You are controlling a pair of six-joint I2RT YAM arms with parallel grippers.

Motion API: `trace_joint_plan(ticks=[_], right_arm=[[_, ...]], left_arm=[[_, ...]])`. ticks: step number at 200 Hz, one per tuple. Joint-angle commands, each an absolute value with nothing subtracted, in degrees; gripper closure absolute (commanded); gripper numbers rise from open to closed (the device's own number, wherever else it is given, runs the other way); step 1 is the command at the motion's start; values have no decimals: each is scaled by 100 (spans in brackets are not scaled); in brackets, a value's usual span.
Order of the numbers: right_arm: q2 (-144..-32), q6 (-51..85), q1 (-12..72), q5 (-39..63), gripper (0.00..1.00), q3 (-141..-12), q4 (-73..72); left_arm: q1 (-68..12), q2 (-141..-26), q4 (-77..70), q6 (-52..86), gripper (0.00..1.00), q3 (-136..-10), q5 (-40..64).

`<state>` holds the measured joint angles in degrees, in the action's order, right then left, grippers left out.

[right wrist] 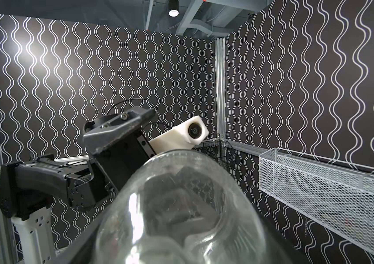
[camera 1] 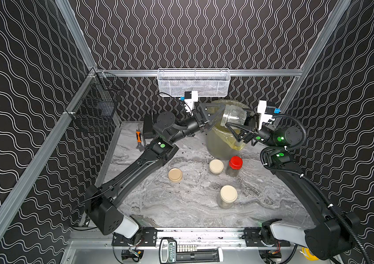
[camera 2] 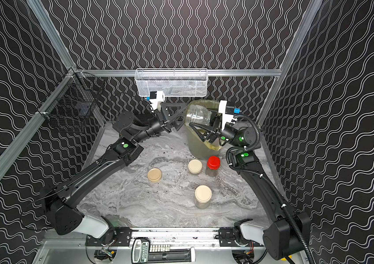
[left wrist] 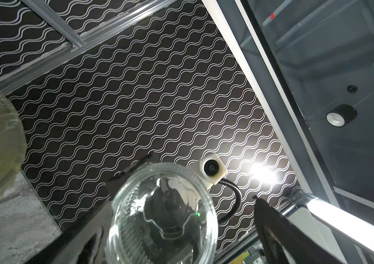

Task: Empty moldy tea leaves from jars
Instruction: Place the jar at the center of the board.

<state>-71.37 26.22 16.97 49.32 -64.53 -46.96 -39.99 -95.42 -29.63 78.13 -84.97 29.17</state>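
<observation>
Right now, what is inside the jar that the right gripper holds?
The jar in the right gripper looks empty: nothing dark shows through the clear glass. Its base, covered by that gripper, cannot be checked.

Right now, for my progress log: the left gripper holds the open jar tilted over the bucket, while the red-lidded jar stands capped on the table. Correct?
Wrong arm: the right gripper holds the open jar tilted over the bucket, as both top views show; the left gripper is open near it. The red-lidded jar stands capped on the table.

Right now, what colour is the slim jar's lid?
The lid is red, clearest in a top view.
</observation>
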Motion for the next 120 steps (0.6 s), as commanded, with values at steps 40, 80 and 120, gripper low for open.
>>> trace_joint_plan(ticks=[40,80,120], right_arm=[[-7277,2540,1753,5072,100,-6585,-4935],[-7330,2546,1758,5106,100,-6485,-4955],[-7304,2287,1784,5185,100,-6453,-4565]], left_arm=[[-4147,-9846,-3241,8234,1,-8553,3204],[-4149,-9905,-3270,8243,18,-8700,3373],[-4148,-9831,-2994,8048,35,-8826,3400]])
